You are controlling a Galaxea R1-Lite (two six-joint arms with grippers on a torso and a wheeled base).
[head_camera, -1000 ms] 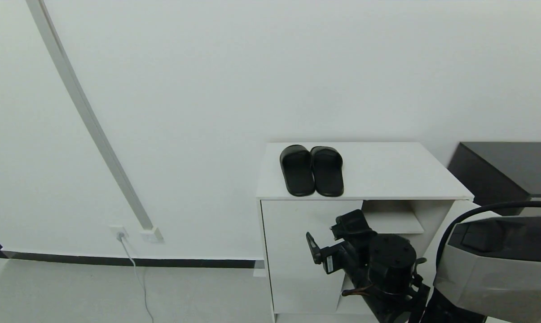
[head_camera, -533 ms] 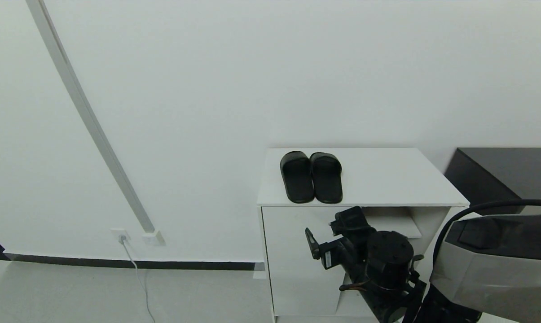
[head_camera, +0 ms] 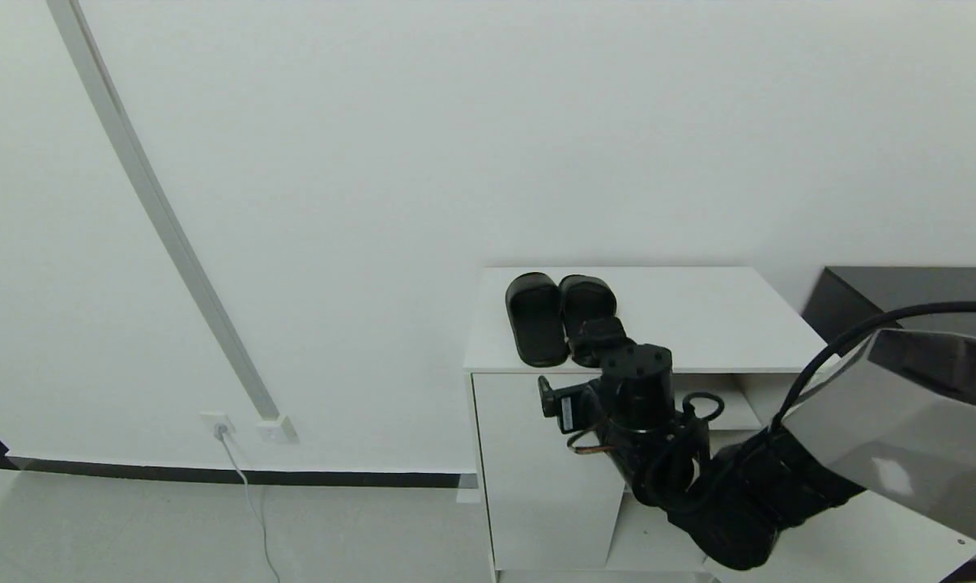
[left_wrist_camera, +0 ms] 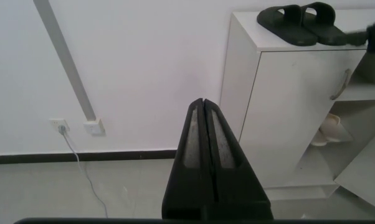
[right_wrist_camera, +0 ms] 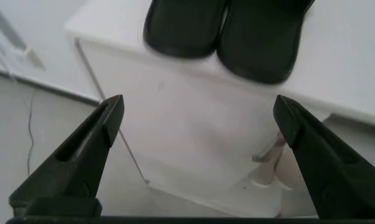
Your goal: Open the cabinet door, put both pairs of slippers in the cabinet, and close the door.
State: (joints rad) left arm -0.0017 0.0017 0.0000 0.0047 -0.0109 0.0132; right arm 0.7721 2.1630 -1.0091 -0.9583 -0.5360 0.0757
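Left gripper (left_wrist_camera: 203,103): fingers pressed flat together, nothing between them, held low and well clear of the cabinet (head_camera: 698,316).

Right gripper (right_wrist_camera: 199,106): fingers (right_wrist_camera: 81,155) spread wide, empty, at the cabinet's front top edge, just before the heel ends of the black slippers (head_camera: 540,324).

Cabinet: white. Left door (head_camera: 536,470) closed, with a handle (left_wrist_camera: 344,84) at its inner edge. The right half shows open shelves, and a pale pair of slippers (left_wrist_camera: 332,127) sits on a lower shelf inside.

Black slippers: plain matte slides with broad straps, lying side by side and touching, on the left part of the cabinet top, with their heels towards the front edge.

Behind: a white wall with a slanted conduit (head_camera: 155,202).
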